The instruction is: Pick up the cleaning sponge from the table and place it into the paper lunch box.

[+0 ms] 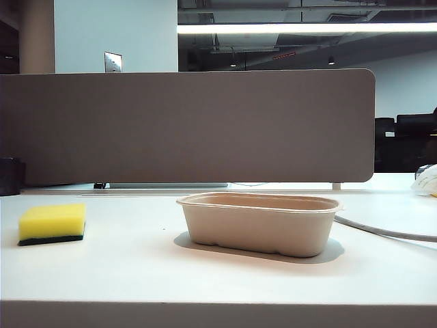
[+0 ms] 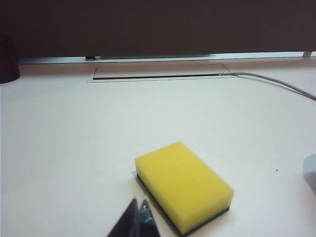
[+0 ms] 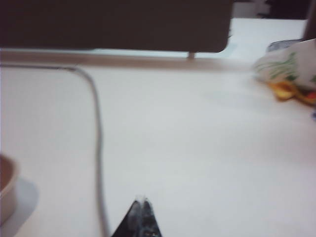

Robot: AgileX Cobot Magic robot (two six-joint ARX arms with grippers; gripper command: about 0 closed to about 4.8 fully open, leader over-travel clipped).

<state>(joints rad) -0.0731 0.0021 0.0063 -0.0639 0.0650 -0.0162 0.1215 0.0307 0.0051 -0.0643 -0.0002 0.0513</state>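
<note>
The sponge (image 1: 52,223) lies flat on the white desk (image 1: 136,273), on the left side in the outside view. Its yellow part faces up and its thin dark green layer is underneath, touching the desk. Nothing is holding it.

The box (image 1: 259,222) sits on the desk near the middle, well apart from the sponge and to its right. It is tan, it stands upright, and its open side faces up. From this low angle the inside is hard to see.

Behind both things stands a big grey-brown panel (image 1: 184,126). A grey cable (image 1: 382,231) runs across the desk to the right of the box.

The left hand (image 2: 137,213) shows only as two dark tips at the edge of the left wrist view. The tips are pressed together, so it is closed and holds nothing. It is well above the desk and short of the sponge (image 2: 182,185), and does not touch it.

The right hand (image 3: 140,212) looks the same in the right wrist view: two dark tips pressed together, closed and holding nothing. It is over bare desk, next to the cable (image 3: 98,148). A bit of the box (image 3: 7,190) shows at the side. A crumpled bag (image 3: 286,69) with green and orange on it lies far off.
</note>
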